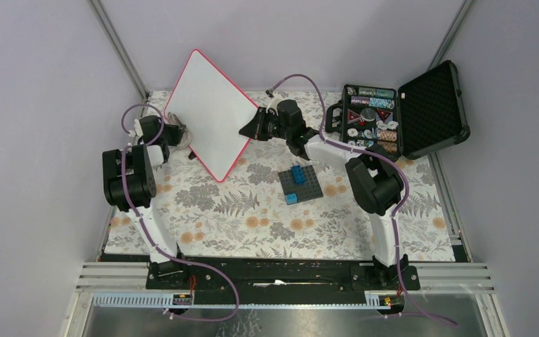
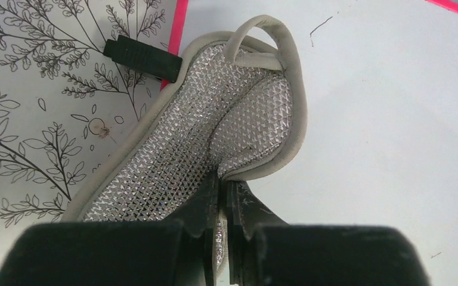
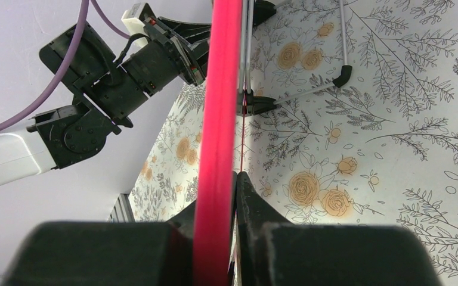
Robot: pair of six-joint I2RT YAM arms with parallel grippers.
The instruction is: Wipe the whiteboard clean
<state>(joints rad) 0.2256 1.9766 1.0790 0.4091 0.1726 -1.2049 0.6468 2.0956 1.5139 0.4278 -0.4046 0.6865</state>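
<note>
The whiteboard (image 1: 209, 112), white with a red-pink frame, stands tilted on one corner at the back left of the table. My right gripper (image 1: 256, 126) is shut on its right corner; in the right wrist view the red frame (image 3: 220, 89) runs between the jaws of the gripper (image 3: 228, 179). My left gripper (image 1: 175, 135) is at the board's left edge, shut on a silver mesh pad with a beige border (image 2: 214, 119). The pad lies against the white surface (image 2: 381, 119) at the frame. A thin black mark (image 2: 321, 27) shows on the board beyond the pad.
A dark baseplate with blue bricks (image 1: 300, 184) lies just right of the board's lower corner. An open black foam-lined case (image 1: 431, 109) with small parts stands at the back right. The board's wire stand legs (image 3: 310, 92) stick out behind it over the floral cloth.
</note>
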